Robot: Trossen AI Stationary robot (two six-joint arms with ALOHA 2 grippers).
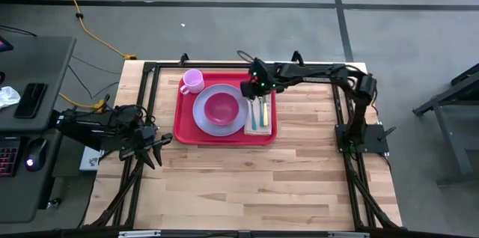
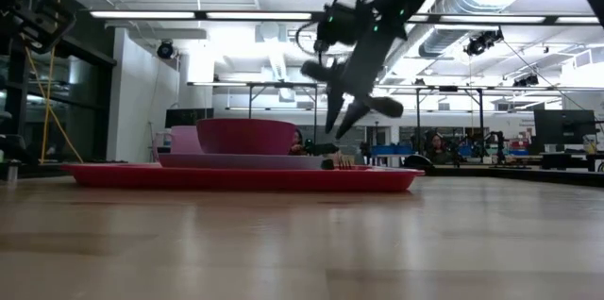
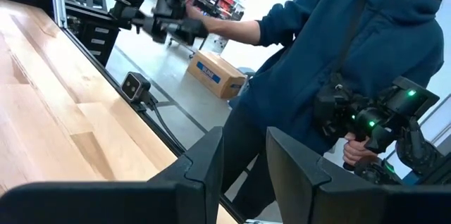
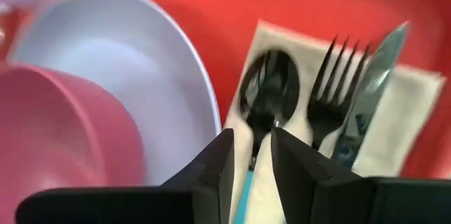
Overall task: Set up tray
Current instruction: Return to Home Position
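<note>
We had the right gripper [image 2: 360, 116] open and empty just above the white table napkin [image 4: 412, 94] on the large flat red plastic tray [image 1: 183, 129] mid-table towards the back, left gripper [image 1: 159, 147] parked open at the left edge, and we judged that a low retract could snag the dark-tined plastic fork [image 4: 331, 101].

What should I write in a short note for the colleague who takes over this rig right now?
Right claw: open, empty, hovering above the napkin on the tray.
Left claw: open, empty, at the left edge of the table.
Done: plate with bowl, cup, and spoon, fork, knife on the napkin, all on the tray.
Left: probably only to send the right claw home; nothing else looks missing.
</note>
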